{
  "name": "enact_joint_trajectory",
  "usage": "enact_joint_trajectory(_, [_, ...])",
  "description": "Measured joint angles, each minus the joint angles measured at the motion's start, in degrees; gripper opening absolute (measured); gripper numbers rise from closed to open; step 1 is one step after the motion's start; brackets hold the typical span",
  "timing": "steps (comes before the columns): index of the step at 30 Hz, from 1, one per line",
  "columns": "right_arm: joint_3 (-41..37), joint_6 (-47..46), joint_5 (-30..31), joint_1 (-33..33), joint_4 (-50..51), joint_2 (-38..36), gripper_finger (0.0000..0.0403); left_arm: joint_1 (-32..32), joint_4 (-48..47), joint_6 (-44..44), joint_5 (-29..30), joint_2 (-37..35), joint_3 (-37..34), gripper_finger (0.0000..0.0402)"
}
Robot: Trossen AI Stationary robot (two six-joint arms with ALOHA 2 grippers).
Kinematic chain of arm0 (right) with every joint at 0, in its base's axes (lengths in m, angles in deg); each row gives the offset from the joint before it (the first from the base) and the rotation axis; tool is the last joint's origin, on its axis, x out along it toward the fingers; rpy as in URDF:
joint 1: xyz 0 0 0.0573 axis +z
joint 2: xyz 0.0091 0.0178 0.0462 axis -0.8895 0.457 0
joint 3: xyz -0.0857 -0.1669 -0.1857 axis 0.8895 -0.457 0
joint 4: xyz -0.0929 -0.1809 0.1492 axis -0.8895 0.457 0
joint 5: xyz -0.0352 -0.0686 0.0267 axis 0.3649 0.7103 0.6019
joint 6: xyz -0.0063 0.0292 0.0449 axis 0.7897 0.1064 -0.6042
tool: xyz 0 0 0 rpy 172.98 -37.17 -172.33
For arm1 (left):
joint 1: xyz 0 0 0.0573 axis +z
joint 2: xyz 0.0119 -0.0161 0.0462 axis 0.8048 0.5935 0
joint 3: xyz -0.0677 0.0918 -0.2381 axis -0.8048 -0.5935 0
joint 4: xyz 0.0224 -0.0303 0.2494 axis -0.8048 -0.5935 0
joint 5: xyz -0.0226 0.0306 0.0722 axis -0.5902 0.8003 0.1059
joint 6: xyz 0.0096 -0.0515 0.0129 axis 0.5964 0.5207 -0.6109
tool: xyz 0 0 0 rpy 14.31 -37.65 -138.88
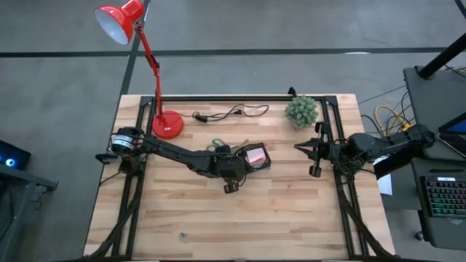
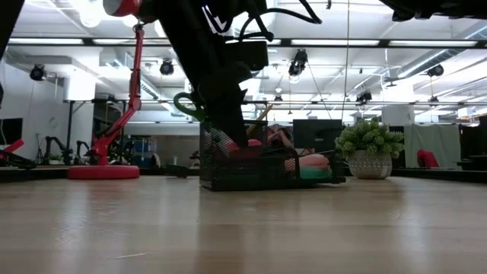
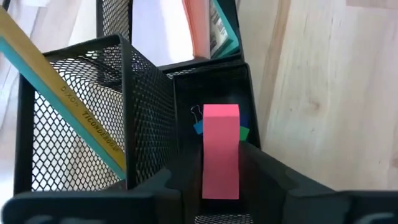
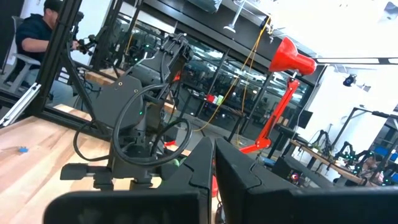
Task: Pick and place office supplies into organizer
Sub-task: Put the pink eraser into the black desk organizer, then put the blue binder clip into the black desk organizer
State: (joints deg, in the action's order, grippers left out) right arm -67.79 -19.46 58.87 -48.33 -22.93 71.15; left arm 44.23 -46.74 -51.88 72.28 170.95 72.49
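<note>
The black wire-mesh organizer (image 3: 149,118) is sitting near the middle of the wooden tabletop (image 1: 277,211). The left hand (image 3: 221,186) is hanging over it, its fingers just apart around a flat pink pad (image 3: 221,149) standing in one box. The left wrist view is most clearly showing the yellow pencil (image 3: 62,93) leaning inside. The right hand (image 1: 309,149) is waiting closed and empty near the right edge, beside the plant (image 1: 301,110).

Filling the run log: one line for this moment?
left gripper: over organizer, pink sticky-note pad between its fingers | right gripper: shut, waiting near plant | pencil: in organizer
</note>
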Motion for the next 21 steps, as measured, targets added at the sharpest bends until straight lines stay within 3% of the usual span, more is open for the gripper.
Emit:
enact_joint_trajectory(6, [0.00,-0.01,0.00,0.00,0.00,-0.01,0.0008,0.00,0.01,0.06,-0.16,0.02,0.00,0.0112])
enact_joint_trajectory(14, [0.00,-0.02,0.00,0.00,0.00,-0.02,0.0008,0.00,-0.49,0.13,-1.16,0.04,0.25,0.0113])
enact_joint_trajectory(21, [0.00,-0.02,0.00,0.00,0.04,-0.02,0.0008,-2.22,-0.57,2.91,-16.52,-2.35,2.33,0.0114])
